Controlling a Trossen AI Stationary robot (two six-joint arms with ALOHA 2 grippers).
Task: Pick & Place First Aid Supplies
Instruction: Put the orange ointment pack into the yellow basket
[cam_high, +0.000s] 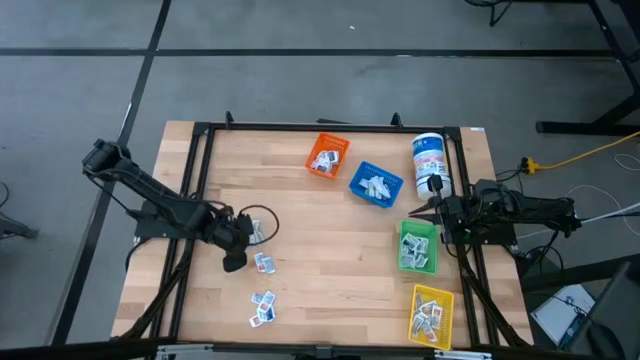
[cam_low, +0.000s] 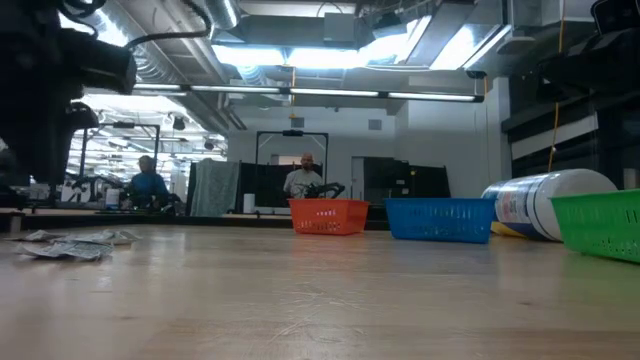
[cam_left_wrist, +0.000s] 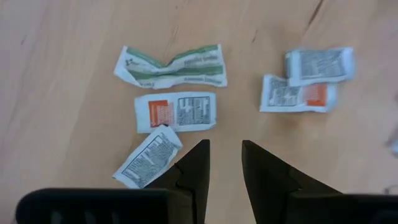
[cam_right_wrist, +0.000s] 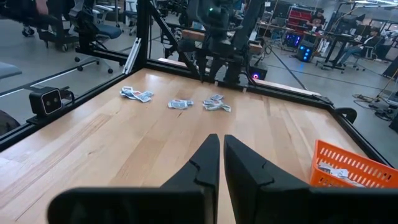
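Left arm over loose packets, right arm waiting by the bins.

Table (cam_high: 330, 270): four bins along the right half, orange (cam_high: 326, 156), blue (cam_high: 375, 184), green (cam_high: 418, 247), yellow (cam_high: 432, 313), each already holding packets, so sorting looks part done. White canister (cam_high: 430, 165) lies near the blue bin. Left gripper (cam_left_wrist: 224, 155) hangs low over the unsorted packets (cam_left_wrist: 176, 112) at left-centre, jaws released with a narrow gap, probably lining up a pick. More packets (cam_high: 263, 308) sit nearer the front edge. Right gripper (cam_right_wrist: 221, 149) parked beside the green bin, jaws clenched, idle.
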